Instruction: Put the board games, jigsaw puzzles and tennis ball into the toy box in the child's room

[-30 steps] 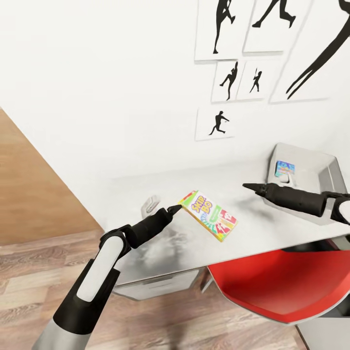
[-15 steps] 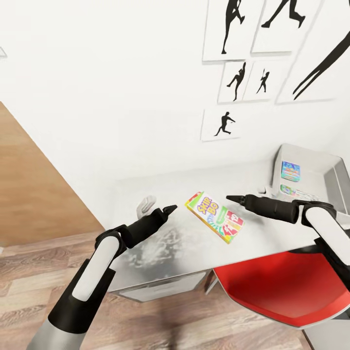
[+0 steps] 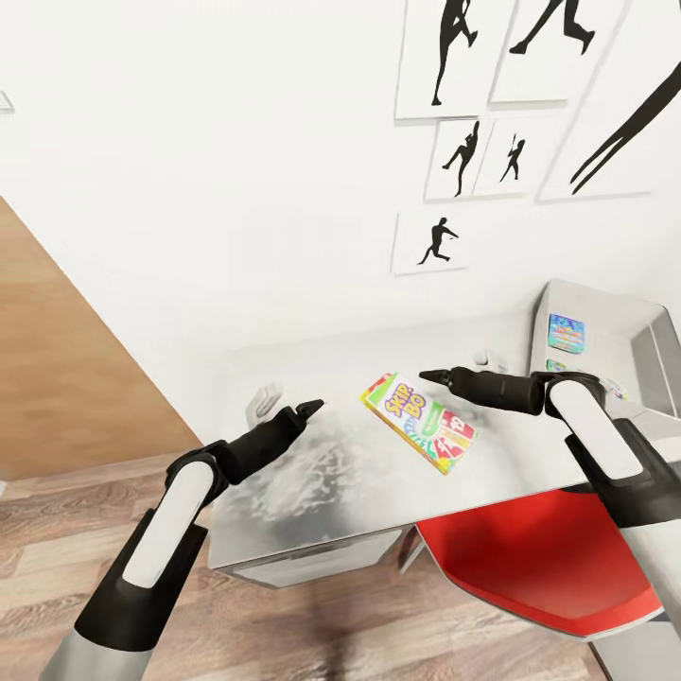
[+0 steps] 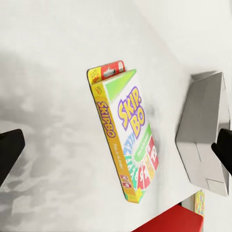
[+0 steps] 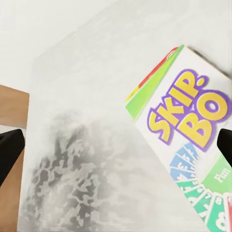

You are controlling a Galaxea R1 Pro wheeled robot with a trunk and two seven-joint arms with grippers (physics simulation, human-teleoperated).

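Lying flat on table (image 3: 530, 473), SKIP-BO box (image 3: 419, 422) between wide-spread left gripper (image 3: 309, 408) and right gripper (image 3: 432, 376), untouched; toy box (image 3: 653, 350) in head view.

Toy box (image 3: 636, 333) cut by right frame edge; right arm partly hides its boxes (image 3: 566, 333), prints unreadable.

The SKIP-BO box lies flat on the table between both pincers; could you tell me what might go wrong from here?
1. The SKIP-BO box lies flat on the table, so fingers may slide over it instead of gripping.
2. It sits close to the table's front edge above the red chair; a push from the right pincer could send it off.
3. The left pincer and the right one point at each other across the box and might collide.
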